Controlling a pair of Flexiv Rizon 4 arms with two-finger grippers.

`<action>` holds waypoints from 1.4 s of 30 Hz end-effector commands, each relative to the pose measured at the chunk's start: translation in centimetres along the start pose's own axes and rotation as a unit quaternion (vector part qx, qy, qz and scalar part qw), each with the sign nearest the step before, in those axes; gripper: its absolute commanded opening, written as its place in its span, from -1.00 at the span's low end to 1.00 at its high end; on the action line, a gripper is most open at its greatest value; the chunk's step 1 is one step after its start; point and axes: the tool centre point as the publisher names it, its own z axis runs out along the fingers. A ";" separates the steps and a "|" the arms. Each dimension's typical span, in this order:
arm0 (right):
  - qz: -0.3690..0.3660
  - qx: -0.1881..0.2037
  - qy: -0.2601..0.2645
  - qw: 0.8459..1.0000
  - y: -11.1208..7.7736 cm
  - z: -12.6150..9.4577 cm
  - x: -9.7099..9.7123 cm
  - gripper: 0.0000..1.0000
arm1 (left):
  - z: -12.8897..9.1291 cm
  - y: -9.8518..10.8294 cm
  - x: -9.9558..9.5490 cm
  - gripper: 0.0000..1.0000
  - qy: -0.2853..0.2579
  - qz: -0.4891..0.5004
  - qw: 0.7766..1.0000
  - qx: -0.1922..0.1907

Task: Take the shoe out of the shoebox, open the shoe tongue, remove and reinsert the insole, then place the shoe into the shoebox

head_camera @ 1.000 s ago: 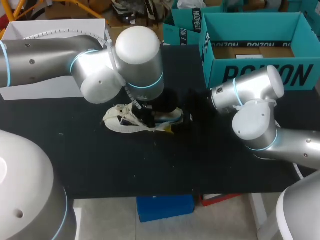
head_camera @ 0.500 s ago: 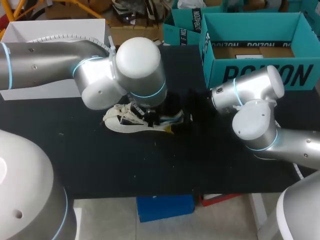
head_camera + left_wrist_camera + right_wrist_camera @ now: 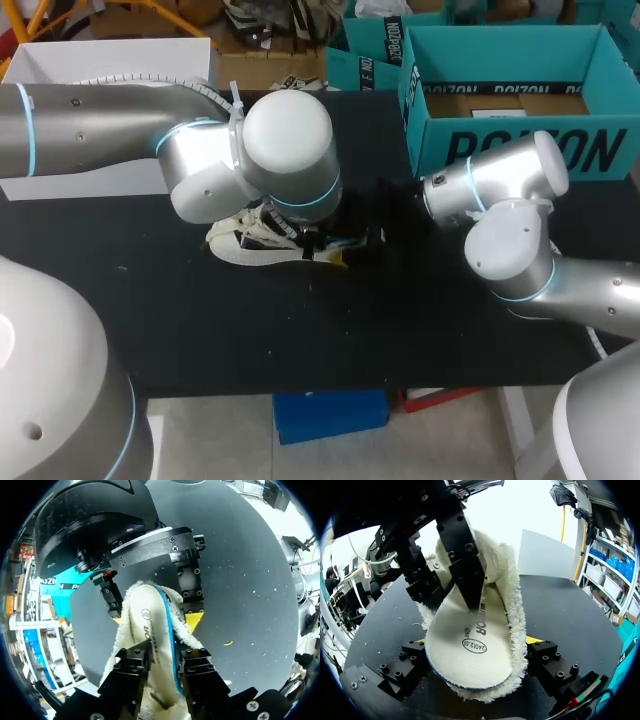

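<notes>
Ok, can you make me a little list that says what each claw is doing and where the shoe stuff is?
left claw: closed on the fleecy cream insole with a blue edge, pinching it where it curls
right claw: open around one end of the same insole, fingers wide apart
insole: held by the left claw, still in the shoe
white lace-up shoe: lying on the black table, with the insole in it
teal cardboard shoebox: open, at the table's far right, no shoe seen inside
</notes>
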 end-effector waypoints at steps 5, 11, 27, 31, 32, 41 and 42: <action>0.000 0.001 0.000 1.000 -0.1 0.1 0.0 -1.00 | -0.8 0.0 0.3 -1.00 0.005 0.001 1.000 0.011; 0.000 0.001 0.000 1.000 -0.1 0.1 0.0 -1.00 | -3.4 0.7 0.8 -1.00 0.031 -0.004 0.999 0.039; 0.000 0.001 0.000 1.000 -0.1 0.1 0.0 -1.00 | -10.7 0.4 1.5 -1.00 0.111 -0.017 0.978 0.174; 0.000 0.001 0.000 1.000 -0.1 0.1 0.0 -1.00 | -12.7 -0.5 1.2 -1.00 0.124 -0.016 0.968 0.217; 0.000 0.001 0.000 1.000 -0.1 0.1 0.0 -1.00 | -13.2 -0.8 1.1 -1.00 0.129 -0.015 0.964 0.233; 0.000 0.001 0.000 1.000 -0.1 0.1 0.0 -1.00 | -18.2 -2.5 0.6 -1.00 0.155 -0.026 0.930 0.333; 0.000 0.001 0.000 1.000 -0.1 0.1 0.0 -1.00 | -18.8 -2.7 0.7 -1.00 0.160 -0.029 0.924 0.346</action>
